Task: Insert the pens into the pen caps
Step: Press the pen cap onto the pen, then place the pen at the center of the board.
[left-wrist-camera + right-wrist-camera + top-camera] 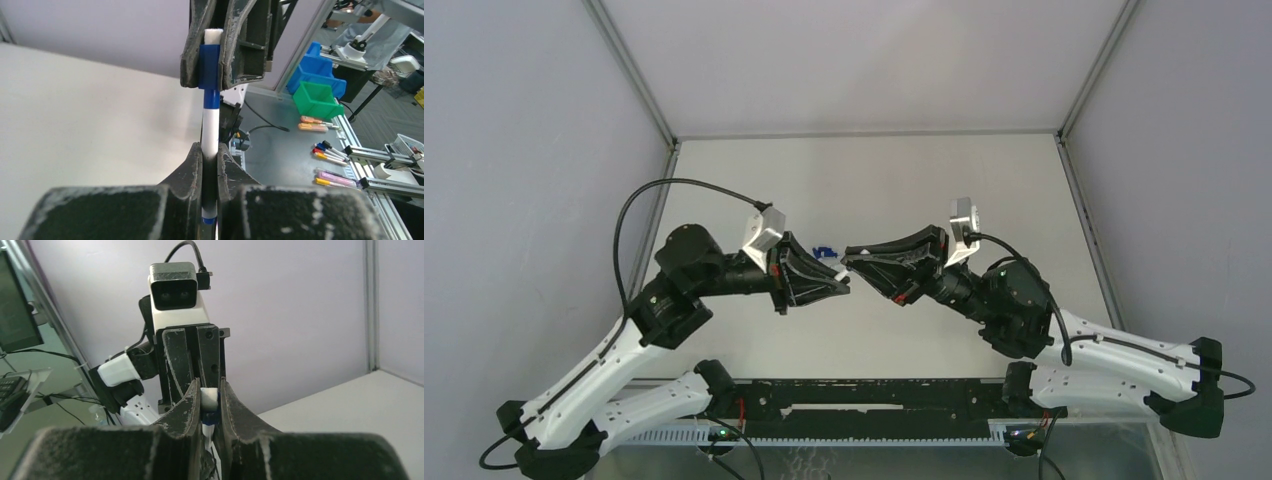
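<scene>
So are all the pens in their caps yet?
Not yet. No finished pen shows. Right now the left claw grips a pen and the right claw grips a blue cap; the pen's end seems just inside it. On the table, small blue bits look like caps still waiting.

Right pincer (206, 391) pinches what looks like a blue pen cap (210, 415).

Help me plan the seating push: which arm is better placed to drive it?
Probably left: the left gripper clamps the pen, lined up into the cap; the right gripper only steadies that cap.
</scene>
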